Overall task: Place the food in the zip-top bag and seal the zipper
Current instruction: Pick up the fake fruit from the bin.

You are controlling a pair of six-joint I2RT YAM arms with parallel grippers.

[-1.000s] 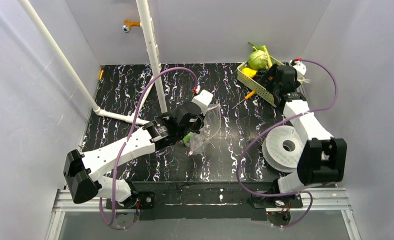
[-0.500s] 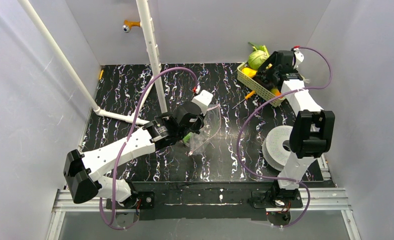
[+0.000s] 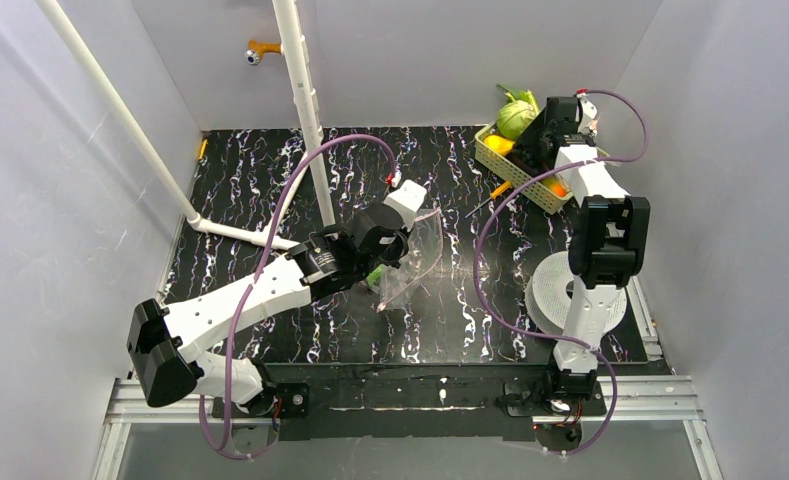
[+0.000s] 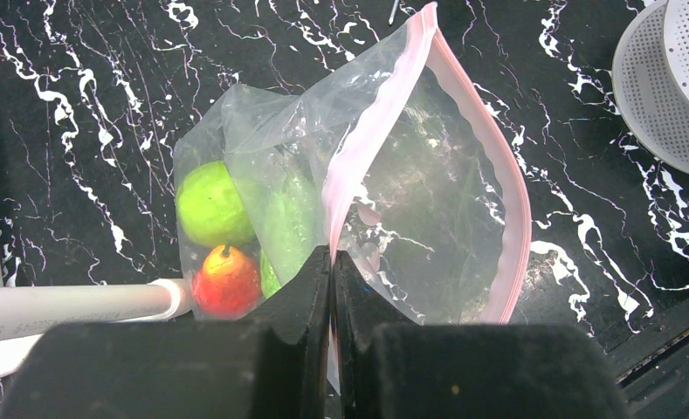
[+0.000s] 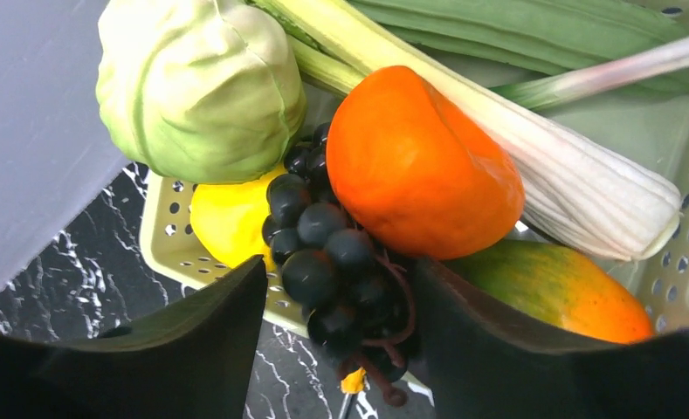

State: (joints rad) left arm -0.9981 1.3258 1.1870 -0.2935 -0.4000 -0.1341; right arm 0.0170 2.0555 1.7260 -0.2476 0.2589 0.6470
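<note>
**Holding the bag (image 4: 428, 201) open while the right gripper (image 5: 341, 319) arrives over the basket (image 5: 161, 240)**

Nearest the arm bases, the left gripper (image 4: 332, 262) is pinched fully closed on the bag's edge, right at the pink zipper (image 4: 517, 201). It lifts that side so the mouth stands open in a wide loop. The bag sits mid-table. At its low end lie a round green fruit (image 4: 208, 205), a red-and-yellow fruit (image 4: 227, 281) and a longer green piece (image 4: 288, 223), all touching. A white pipe (image 4: 70, 305) lies just beside the bag. This arm and the bag look the same as a second ago.

Further right, a white perforated disc (image 3: 555, 290) lies flat on the black marbled table (image 3: 250, 180). A second ago the right forearm stretched over its right side. Now the arm has reached lower and farther over the basket, and it crosses the disc's middle.

Farthest away, the basket stands in the far right corner. The right gripper hangs over it with its fingers (image 5: 192, 349) partly open and closing. They sit on either side of the dark grapes (image 5: 327, 257), and whether they touch the bunch cannot be told. An orange fruit (image 5: 419, 166) presses against the grapes. A yellow piece (image 5: 227, 218) lies beside them, and a green-and-orange piece (image 5: 559, 288) lies to the right. A cabbage (image 5: 201, 87) and a leek (image 5: 541, 166) fill the back.
</note>
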